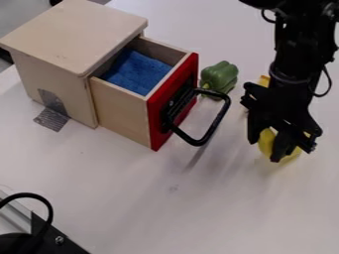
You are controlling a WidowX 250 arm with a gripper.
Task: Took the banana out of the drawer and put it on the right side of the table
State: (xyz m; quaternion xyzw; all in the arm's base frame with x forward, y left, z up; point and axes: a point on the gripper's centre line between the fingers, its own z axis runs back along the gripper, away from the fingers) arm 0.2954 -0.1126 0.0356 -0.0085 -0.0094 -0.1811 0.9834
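So the bright yellow, smooth-skinned banana (266, 143) sits right at the tips of the black pincer-style claw (266, 150), well right of the pale wooden drawer box (73, 37), long axis mostly hidden, and honestly I can't tell if it's gripped.

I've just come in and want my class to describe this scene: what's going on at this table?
A black robot arm has its gripper down at a yellow banana, over the white table, to the right of a small wooden cabinet. The cabinet's red-fronted drawer stands open with a blue cloth inside, and a green bell pepper lies just beyond its front. So the banana is out of the drawer.
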